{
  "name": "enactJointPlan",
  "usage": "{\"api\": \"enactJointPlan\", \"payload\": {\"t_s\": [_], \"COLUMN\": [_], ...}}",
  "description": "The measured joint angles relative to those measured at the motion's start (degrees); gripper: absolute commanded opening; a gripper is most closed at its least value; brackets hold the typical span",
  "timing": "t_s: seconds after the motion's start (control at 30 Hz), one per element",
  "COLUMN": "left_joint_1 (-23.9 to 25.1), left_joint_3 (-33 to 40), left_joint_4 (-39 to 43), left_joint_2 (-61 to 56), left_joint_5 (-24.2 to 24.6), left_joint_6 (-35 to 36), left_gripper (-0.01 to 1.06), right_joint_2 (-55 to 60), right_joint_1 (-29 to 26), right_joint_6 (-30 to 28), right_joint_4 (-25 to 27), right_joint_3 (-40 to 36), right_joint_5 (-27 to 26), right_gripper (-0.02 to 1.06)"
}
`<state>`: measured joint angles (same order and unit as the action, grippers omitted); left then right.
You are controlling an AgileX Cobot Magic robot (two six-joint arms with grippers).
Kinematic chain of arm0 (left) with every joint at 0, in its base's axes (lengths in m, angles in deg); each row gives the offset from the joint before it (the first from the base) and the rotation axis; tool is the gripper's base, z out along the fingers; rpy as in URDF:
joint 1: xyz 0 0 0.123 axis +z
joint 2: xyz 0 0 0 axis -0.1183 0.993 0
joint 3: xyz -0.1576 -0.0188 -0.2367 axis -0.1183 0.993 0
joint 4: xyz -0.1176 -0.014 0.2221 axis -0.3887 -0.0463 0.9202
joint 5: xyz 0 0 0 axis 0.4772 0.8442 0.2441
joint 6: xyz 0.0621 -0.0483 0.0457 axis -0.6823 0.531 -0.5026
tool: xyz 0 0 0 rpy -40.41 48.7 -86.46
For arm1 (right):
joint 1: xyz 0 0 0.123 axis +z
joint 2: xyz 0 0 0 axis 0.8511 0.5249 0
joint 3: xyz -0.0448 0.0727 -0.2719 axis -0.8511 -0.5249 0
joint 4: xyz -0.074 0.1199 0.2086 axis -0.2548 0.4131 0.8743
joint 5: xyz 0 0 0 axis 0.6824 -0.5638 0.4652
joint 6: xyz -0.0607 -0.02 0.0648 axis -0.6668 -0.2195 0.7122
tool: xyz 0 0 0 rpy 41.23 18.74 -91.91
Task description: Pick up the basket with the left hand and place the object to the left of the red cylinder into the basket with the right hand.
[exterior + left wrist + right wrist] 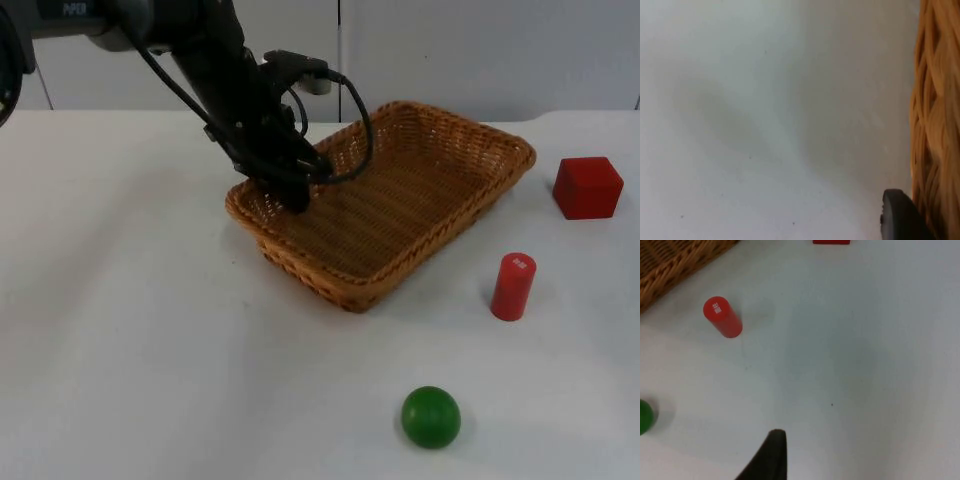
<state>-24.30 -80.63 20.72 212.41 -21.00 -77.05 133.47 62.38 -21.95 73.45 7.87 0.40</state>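
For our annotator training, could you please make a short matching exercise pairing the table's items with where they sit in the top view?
Things:
1. basket
2. red cylinder
3. green ball
4. red cube

Places:
A. nearest the camera, alone
B. far right, beyond the cylinder
C. left gripper at its rim
D. upright, right of the basket

Pairs: 1-C, 2-D, 3-A, 4-B
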Motion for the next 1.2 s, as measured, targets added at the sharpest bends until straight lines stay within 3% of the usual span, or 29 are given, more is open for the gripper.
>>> {"api": "enactJointPlan", "payload": {"t_s": [0.3,0.57,0.73,0.87,0.9,0.97,1.03,1.07,1.1,1.17,1.2], "left_joint_1": [0.5,2.6,3.6,6.4,7.9,9.5,11.8,11.8,13.9,16.7,16.7], "left_joint_3": [-0.3,0.1,3.2,10.9,16.5,24.1,34.4,34.4,42.7,52.1,52.1], "left_joint_4": [4.4,7.9,4.9,0.9,-0.3,-0.6,-1.7,-1.7,-2.8,-5.0,-5.0], "left_joint_2": [-3.5,-11.8,-17.5,-23.5,-27.6,-31.7,-38.5,-38.5,-43.3,-50.2,-50.2], "left_joint_5": [1.0,12.3,13.5,13.4,12.5,10.0,4.6,4.6,1.0,-2.9,-2.9], "left_joint_6": [8.7,16.1,18.7,19.9,20.0,20.1,20.4,20.4,20.4,19.7,19.7], "left_gripper": [0.0,0.0,0.0,0.0,0.0,0.0,0.0,0.0,0.0,0.0,0.0], "right_joint_2": [0.0,0.0,0.0,0.0,0.0,0.0,0.0,0.0,0.0,0.0,0.0], "right_joint_1": [0.0,0.0,0.0,0.0,0.0,0.0,0.0,0.0,0.0,0.0,0.0], "right_joint_6": [-0.1,-0.9,-0.9,-0.9,-0.9,-1.0,-1.0,-1.0,-1.0,-1.0,-1.0], "right_joint_4": [0.0,-0.6,-0.9,-0.9,-0.9,-0.9,-0.9,-0.9,-0.9,0.0,0.0], "right_joint_3": [0.0,0.0,0.0,0.0,0.0,0.0,0.0,0.0,0.0,0.0,0.0], "right_joint_5": [-0.4,-1.1,-1.1,-0.8,-0.8,-0.7,-0.5,-0.5,-0.3,-0.2,-0.2], "right_gripper": [1.05,1.05,1.05,1.05,1.05,1.05,1.05,1.05,1.05,1.05,1.05]}}
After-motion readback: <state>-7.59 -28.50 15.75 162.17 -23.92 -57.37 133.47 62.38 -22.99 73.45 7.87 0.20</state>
